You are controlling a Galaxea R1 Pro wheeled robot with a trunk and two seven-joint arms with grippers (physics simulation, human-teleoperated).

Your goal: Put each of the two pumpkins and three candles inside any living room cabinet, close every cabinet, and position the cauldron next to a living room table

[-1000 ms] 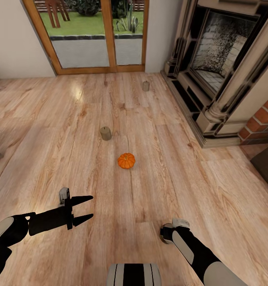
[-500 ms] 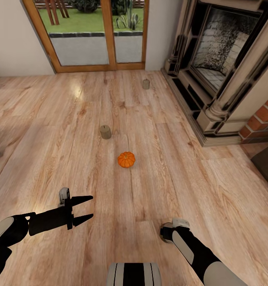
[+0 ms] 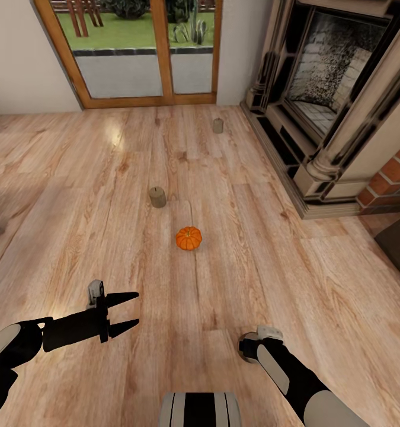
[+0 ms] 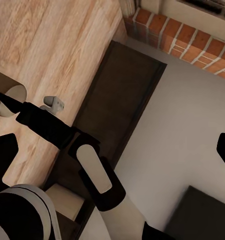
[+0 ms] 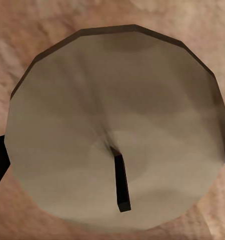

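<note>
On the light wood plank floor (image 3: 271, 249), the small bright-orange ribbed pumpkin (image 3: 189, 238) sits at centre. One stubby grey-beige candle (image 3: 157, 197) stands at its 11 o'clock, another (image 3: 218, 125) farther off at 1 o'clock. The left gripper (image 3: 130, 309), at 7 o'clock, is spread and empty. The right gripper (image 3: 250, 347) points down over a third grey-beige candle (image 5: 117, 130); whether it pinches cannot be told.

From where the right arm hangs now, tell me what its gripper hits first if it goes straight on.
Either a candle or, if that is already held, the floor: the right wrist view looks squarely down on a candle's round top and wick, very close. The fingers already flank it, but whether they hold it I cannot tell.
</note>
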